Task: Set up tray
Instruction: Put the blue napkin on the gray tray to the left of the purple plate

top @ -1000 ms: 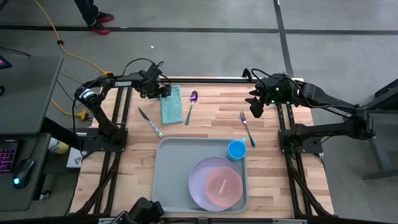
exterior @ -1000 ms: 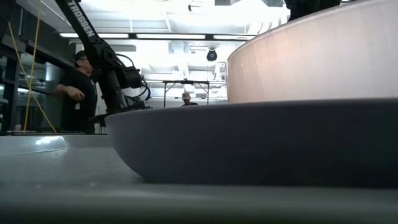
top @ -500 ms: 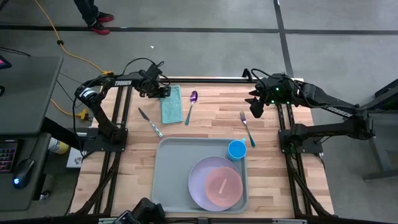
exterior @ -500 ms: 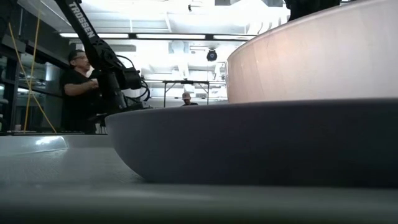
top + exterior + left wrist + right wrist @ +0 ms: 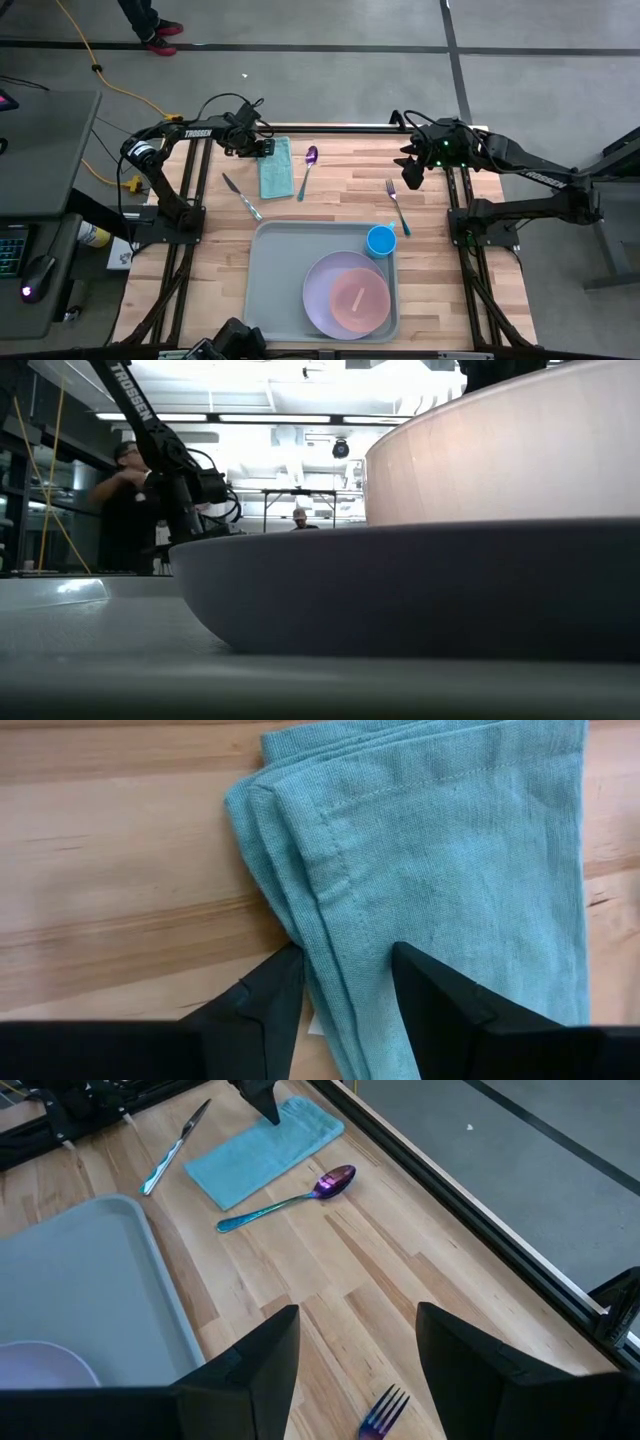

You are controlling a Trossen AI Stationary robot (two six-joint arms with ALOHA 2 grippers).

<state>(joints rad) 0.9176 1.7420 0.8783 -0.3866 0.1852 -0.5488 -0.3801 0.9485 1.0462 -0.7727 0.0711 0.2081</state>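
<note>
Napkin pickup step: left gripper (image 5: 345, 985) jaws straddle the teal napkin (image 5: 275, 166) edge at far left, grip unconfirmed, next lift it to the tray (image 5: 275, 290) near centre; right gripper (image 5: 410, 172) jaws released, waiting far right.

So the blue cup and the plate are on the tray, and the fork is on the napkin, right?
Not quite. The fork lies on the bare wood right of the napkin, as the high view shows. The blue cup and plate are on the tray.
</note>
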